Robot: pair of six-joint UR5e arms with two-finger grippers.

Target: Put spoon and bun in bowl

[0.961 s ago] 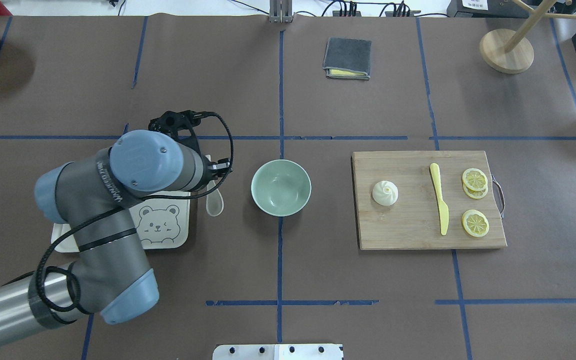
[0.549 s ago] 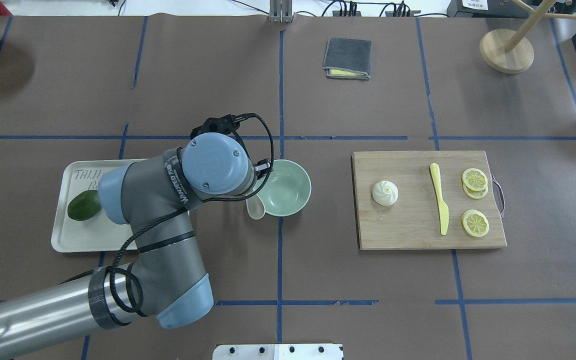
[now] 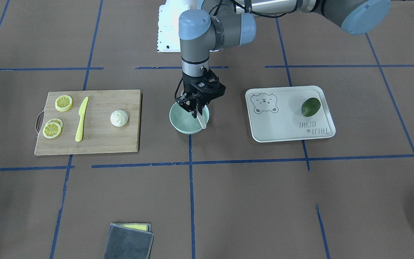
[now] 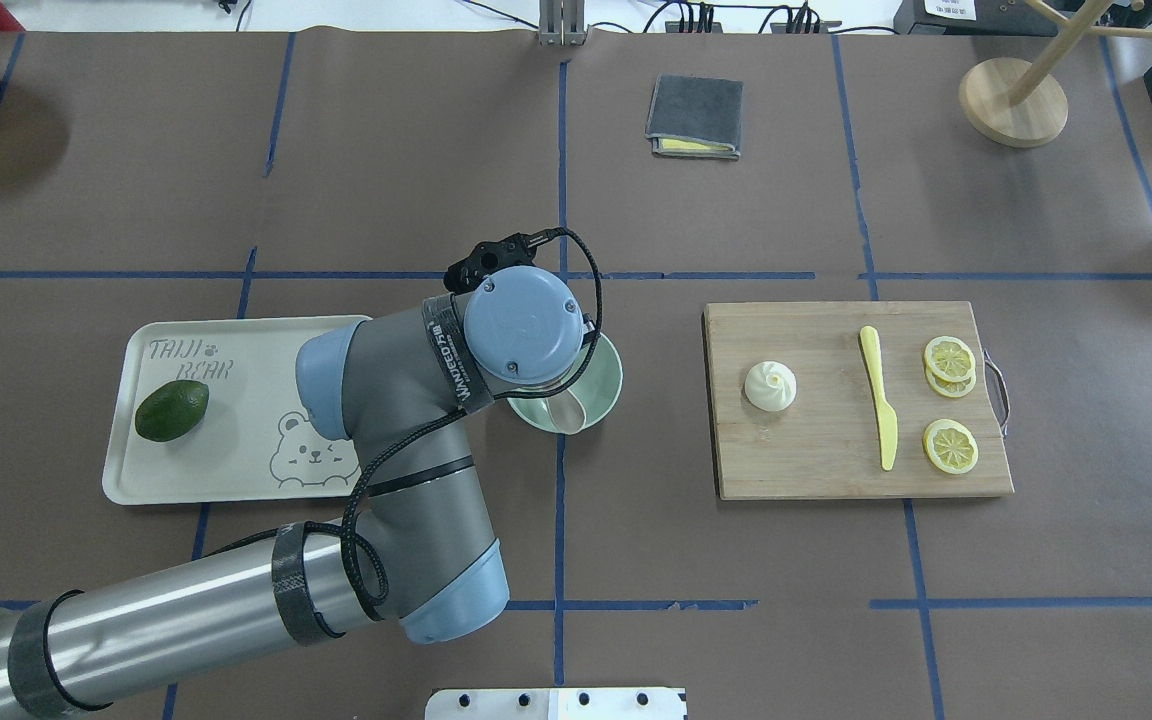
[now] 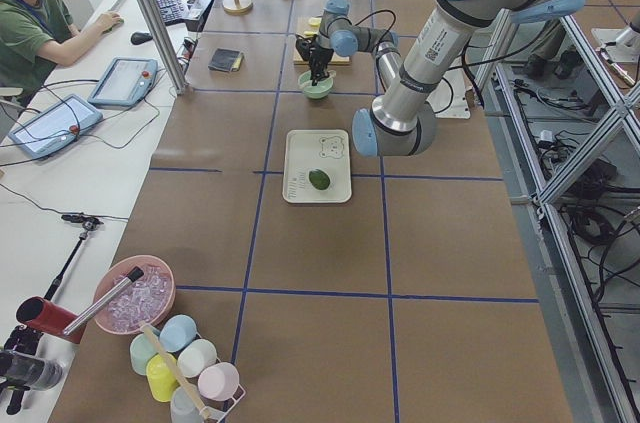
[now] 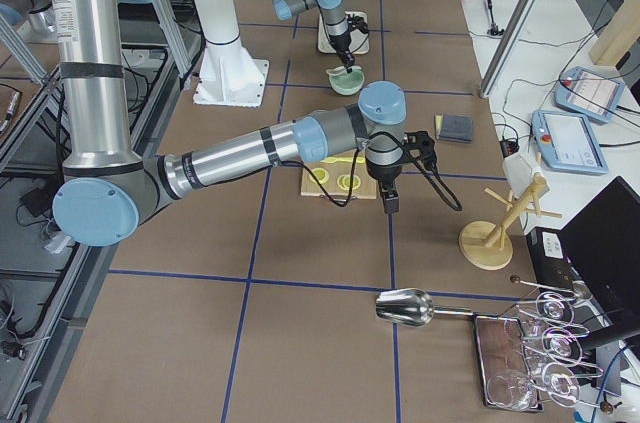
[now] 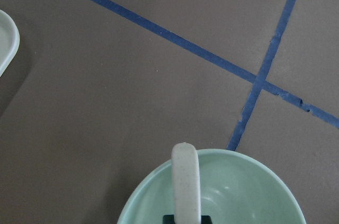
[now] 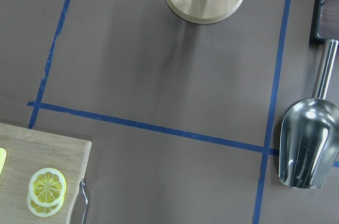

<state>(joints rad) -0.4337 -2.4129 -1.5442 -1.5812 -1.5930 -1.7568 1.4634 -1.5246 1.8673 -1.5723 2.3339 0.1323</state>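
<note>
My left gripper (image 3: 197,111) is shut on the handle of the pale spoon (image 3: 202,123) and holds it, scoop down, inside the mint-green bowl (image 3: 182,122). In the overhead view the wrist covers the bowl's (image 4: 604,385) left half, and the spoon's scoop (image 4: 568,412) shows at the near rim. The left wrist view shows the spoon handle (image 7: 185,181) over the bowl (image 7: 243,192). The white bun (image 4: 770,386) sits on the wooden cutting board (image 4: 816,460), to the right of the bowl. My right gripper (image 6: 388,205) shows only in the exterior right view, and it is open.
A yellow knife (image 4: 879,395) and lemon slices (image 4: 950,358) lie on the board. The white bear tray (image 4: 236,470) with an avocado (image 4: 171,410) lies left of the bowl. A folded grey cloth (image 4: 695,116), a wooden stand (image 4: 1013,101) and a metal scoop (image 8: 308,142) are further off.
My left arm has carried the spoon to the right, from beside the bear tray to over the bowl. The bun and the board have not moved.
</note>
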